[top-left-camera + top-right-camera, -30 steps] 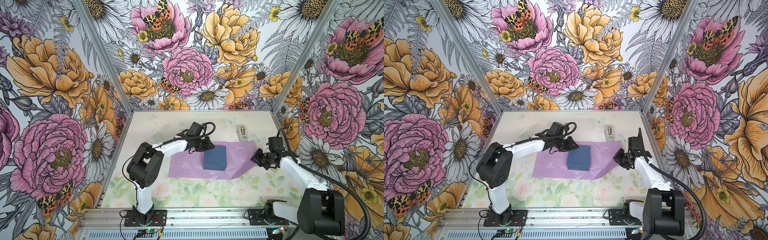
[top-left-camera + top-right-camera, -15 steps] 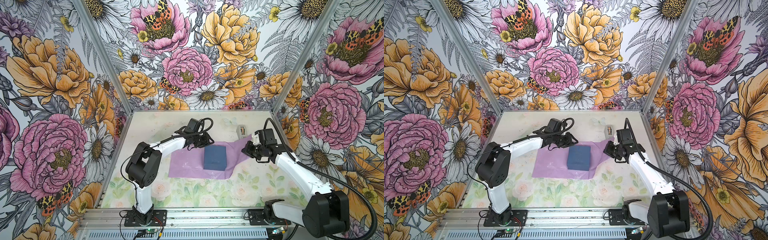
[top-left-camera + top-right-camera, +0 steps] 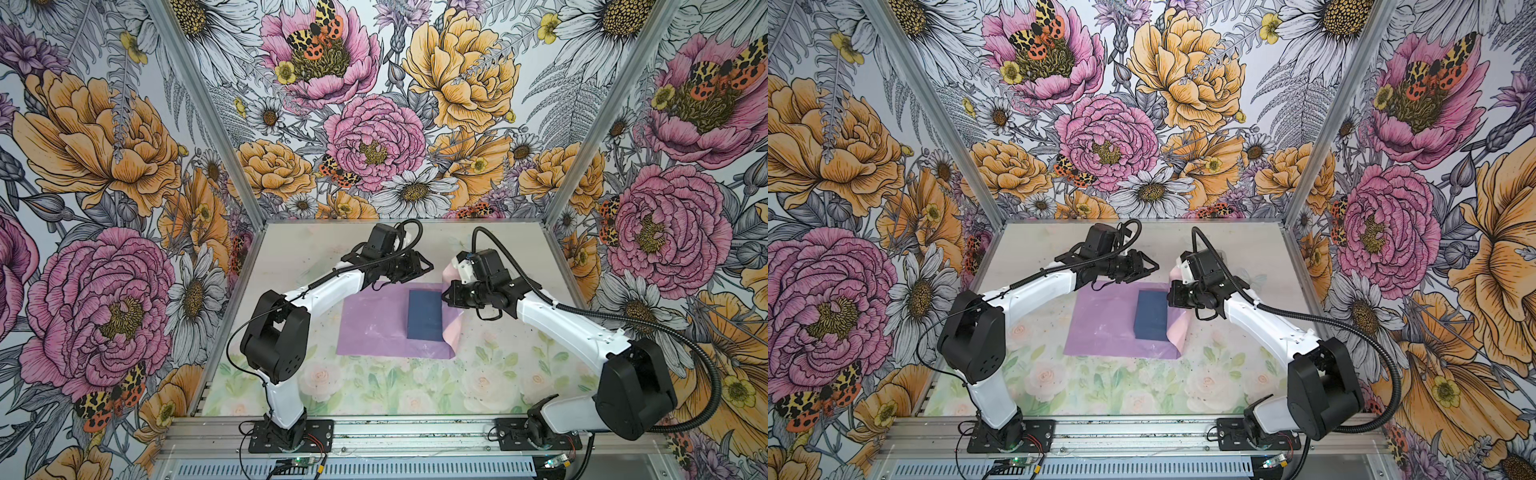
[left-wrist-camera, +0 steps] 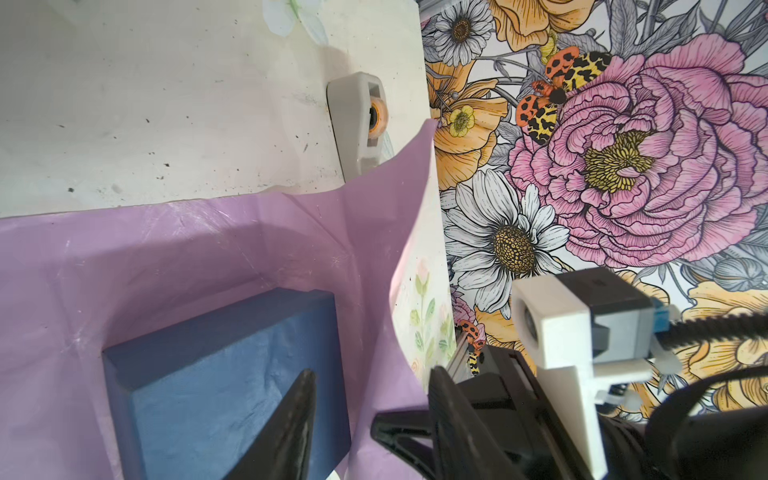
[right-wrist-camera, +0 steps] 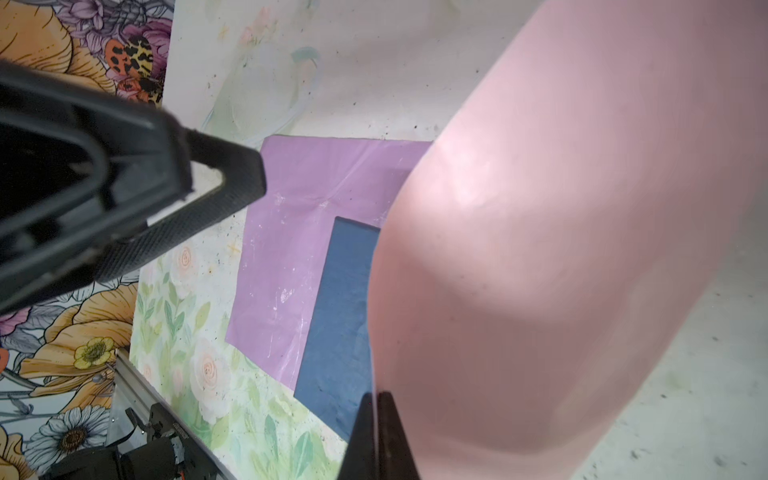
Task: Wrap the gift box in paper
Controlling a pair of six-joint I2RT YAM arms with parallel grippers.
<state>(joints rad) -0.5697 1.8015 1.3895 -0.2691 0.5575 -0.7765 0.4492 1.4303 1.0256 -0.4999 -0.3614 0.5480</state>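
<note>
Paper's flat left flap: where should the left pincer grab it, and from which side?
Probably the left edge of the paper, coming in low from the left. That flap lies flat beside the gift box, so only its edge can be pinched; the right pincer holds the raised right edge.

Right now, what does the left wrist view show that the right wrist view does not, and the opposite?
Only the left wrist view: the grey tape dispenser on the table beyond the paper, and the lifted sheet's lilac inner side. Only the right wrist view: the paper's pale pink underside raised and curving. Both: the right tool at the paper's edge, and the gift box lying on the lilac face of the paper.
</note>
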